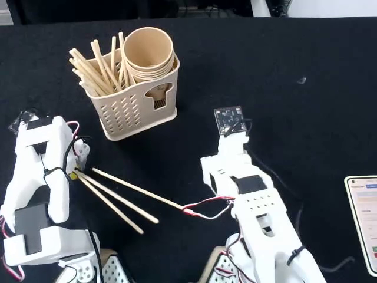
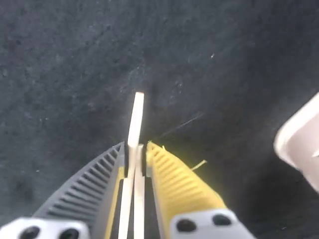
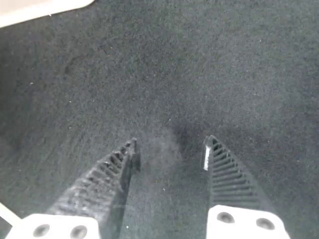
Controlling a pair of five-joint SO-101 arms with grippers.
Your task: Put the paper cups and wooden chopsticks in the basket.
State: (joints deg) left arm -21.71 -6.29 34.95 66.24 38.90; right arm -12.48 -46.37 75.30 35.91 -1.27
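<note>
A beige slotted basket (image 1: 126,109) stands at the back left of the black cloth. It holds a stack of paper cups (image 1: 148,54) and a bundle of wooden chopsticks (image 1: 97,68). More chopsticks (image 1: 126,197) lie on the cloth in front of it, fanning toward the right arm. My left gripper (image 2: 134,145) is shut on the near ends of two chopsticks (image 2: 135,117), low over the cloth just in front of the basket (image 2: 299,144). My right gripper (image 3: 169,149) hangs open over bare cloth with nothing between its fingers, right of the basket.
A phone (image 1: 363,215) lies at the table's right edge. The right arm's body (image 1: 259,218) stands by the far tip of the longest loose chopstick. A pale edge (image 3: 40,11) shows at the border of the right wrist view.
</note>
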